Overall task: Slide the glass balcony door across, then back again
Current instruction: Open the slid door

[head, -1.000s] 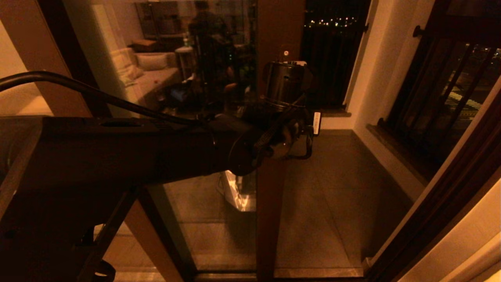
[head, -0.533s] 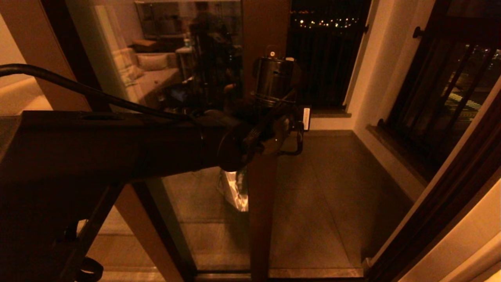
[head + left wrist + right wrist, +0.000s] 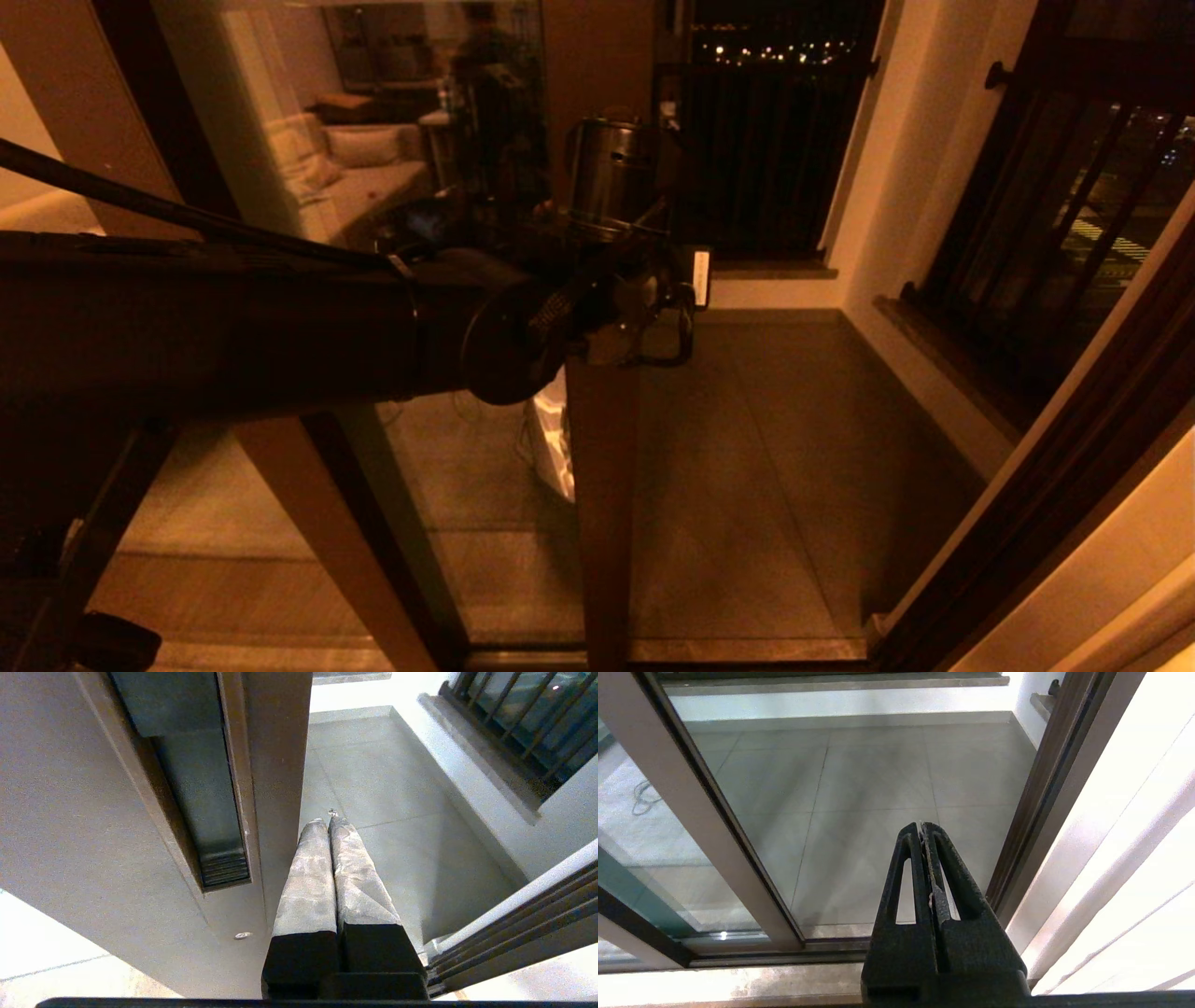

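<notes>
— Where's your left claw point(image 3: 327, 821)?

— My left arm reaches forward; the claw's fingers are pressed together, holding nothing, lying against the free edge of the glass balcony door point(image 3: 602, 448), by its dark handle slot point(image 3: 205, 807).

— And the right claw point(image 3: 923, 830)?

— Parked low, also closed and empty, over the door track point(image 3: 752, 945).

— The door itself?

— Partway across the opening, with bare balcony floor point(image 3: 775, 448) beyond.
</notes>
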Controlling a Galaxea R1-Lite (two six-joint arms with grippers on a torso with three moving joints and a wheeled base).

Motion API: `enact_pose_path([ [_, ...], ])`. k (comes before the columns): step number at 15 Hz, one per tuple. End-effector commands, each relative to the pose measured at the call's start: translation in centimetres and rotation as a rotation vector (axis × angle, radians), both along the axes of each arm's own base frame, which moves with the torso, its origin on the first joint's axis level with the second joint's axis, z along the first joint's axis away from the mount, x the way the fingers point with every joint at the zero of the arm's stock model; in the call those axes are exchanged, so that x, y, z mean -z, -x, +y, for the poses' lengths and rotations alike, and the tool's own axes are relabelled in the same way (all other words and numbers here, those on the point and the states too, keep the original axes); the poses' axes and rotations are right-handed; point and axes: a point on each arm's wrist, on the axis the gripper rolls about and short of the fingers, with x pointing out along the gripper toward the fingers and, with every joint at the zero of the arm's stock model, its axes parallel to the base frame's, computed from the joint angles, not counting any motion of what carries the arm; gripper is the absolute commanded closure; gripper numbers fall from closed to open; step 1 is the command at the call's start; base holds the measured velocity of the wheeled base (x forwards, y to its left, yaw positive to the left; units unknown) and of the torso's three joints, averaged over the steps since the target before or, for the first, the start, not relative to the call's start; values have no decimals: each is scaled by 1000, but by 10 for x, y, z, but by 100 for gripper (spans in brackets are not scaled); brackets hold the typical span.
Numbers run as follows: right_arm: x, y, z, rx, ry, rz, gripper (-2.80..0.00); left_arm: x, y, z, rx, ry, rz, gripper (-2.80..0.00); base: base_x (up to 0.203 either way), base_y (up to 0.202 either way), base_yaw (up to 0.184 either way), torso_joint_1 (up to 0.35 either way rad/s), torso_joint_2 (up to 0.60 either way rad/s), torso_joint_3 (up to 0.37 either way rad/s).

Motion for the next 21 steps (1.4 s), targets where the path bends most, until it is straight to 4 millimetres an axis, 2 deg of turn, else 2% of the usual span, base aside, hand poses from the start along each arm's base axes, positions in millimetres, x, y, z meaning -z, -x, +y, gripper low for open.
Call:
enact_pose_path([
  [1, 0, 0, 0, -1, 0, 1, 0, -10, 5, 12, -22, 11, -11, 0, 0, 0, 0, 0, 0, 0],
  [4, 0, 0, 0, -1, 0, 1, 0, -16, 11, 23, -37, 11, -13, 0, 0, 0, 0, 0, 0, 0],
  [12, 0, 0, 0, -1, 0, 1, 0, -22, 8, 42, -92, 7, -21, 0, 0, 0, 0, 0, 0, 0],
  [19, 0, 0, 0, -1, 0, 2, 0, -40, 5, 69, -153, 6, -56, 0, 0, 0, 0, 0, 0, 0],
  [21, 0, 0, 0, -1, 0, 1, 0, -39, 5, 74, -164, 2, -52, 0, 0, 0, 0, 0, 0, 0],
])
